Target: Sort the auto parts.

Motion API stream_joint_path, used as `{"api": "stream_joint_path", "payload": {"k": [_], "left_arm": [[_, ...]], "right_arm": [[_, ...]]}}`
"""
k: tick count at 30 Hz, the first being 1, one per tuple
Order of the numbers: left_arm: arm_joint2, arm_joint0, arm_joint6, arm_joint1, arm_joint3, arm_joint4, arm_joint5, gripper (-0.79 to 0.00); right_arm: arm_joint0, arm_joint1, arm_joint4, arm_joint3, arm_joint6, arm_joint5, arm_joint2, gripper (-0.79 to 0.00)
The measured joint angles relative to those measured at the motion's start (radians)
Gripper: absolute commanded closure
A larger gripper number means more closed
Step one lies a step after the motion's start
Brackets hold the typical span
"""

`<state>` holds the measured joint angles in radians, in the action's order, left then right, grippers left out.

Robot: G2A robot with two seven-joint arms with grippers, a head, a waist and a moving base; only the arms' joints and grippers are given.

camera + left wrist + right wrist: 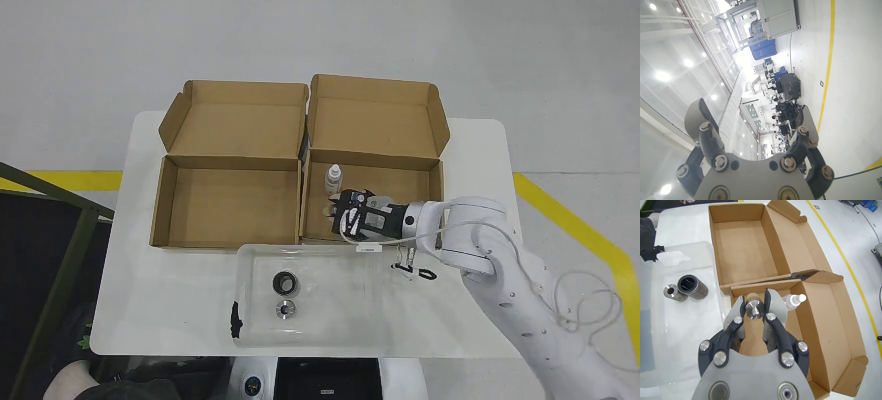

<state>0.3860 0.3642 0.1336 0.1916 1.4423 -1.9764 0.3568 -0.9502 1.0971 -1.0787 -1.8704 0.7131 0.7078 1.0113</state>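
My right gripper is shut on a silver metal cylinder with a small stud, held over the front left corner of the right cardboard box. From above, that gripper hangs high above the right box. A small white spray bottle stands in that box beside the gripper, also seen from above as the bottle. The left cardboard box holds nothing. A clear plastic bin holds a black-lined bearing sleeve and a metal bushing. My left gripper is open, pointing across the room.
Both boxes have their lids folded back toward the far table edge. A black scrap hangs on the bin's front left corner. A small black clip-like part hangs from my right arm. Yellow floor tape runs beside the table.
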Motion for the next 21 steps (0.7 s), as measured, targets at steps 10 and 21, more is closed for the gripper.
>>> {"api": "stream_joint_path", "payload": {"k": [10,21], "left_arm": [[0.0,0.0,0.0,0.0,0.0,0.0,0.0,-0.785],[0.0,0.0,0.0,0.0,0.0,0.0,0.0,-0.785]], "right_arm": [[0.114,0.026,0.016,0.141,0.049,-0.022,-0.095,0.0],[0.198,0.058,-0.036,0.263,0.112,-0.068,-0.197,0.0]]}}
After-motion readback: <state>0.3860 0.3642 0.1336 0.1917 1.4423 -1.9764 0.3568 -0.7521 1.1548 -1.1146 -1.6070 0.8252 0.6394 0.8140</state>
